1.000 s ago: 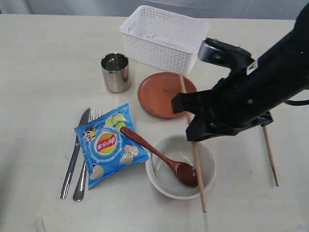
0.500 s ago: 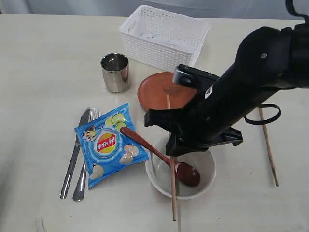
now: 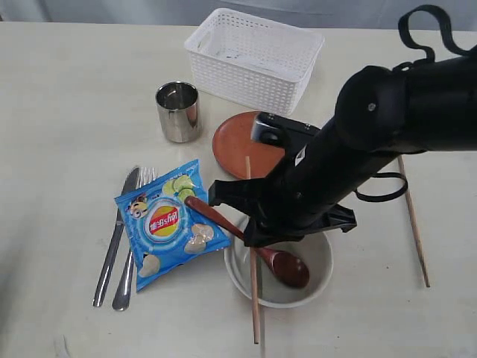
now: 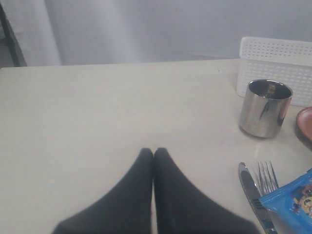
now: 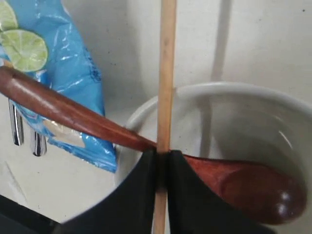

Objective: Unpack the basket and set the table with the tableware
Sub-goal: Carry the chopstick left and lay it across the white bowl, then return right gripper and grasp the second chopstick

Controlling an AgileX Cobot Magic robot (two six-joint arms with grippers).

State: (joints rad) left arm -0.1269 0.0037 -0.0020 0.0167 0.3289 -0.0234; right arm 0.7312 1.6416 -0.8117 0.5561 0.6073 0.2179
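Table [image 3: 67,97] bears basket [image 3: 246,78], cup [image 3: 177,112], plate [image 3: 238,145], bowl [image 3: 320,257], chopstick [image 3: 417,239], chip bag [image 3: 165,224] (seemingly overlapping knife [image 3: 112,246], fork [image 3: 127,276]).

Bare surface [image 3: 67,97] lay open left of the cup [image 3: 177,112] and cutlery [image 3: 113,246]. The basket [image 3: 253,60], plate [image 3: 235,145], chip bag [image 3: 165,224] and bowl [image 3: 277,297] crowded the middle; a loose chopstick [image 3: 414,224] lay on the right.
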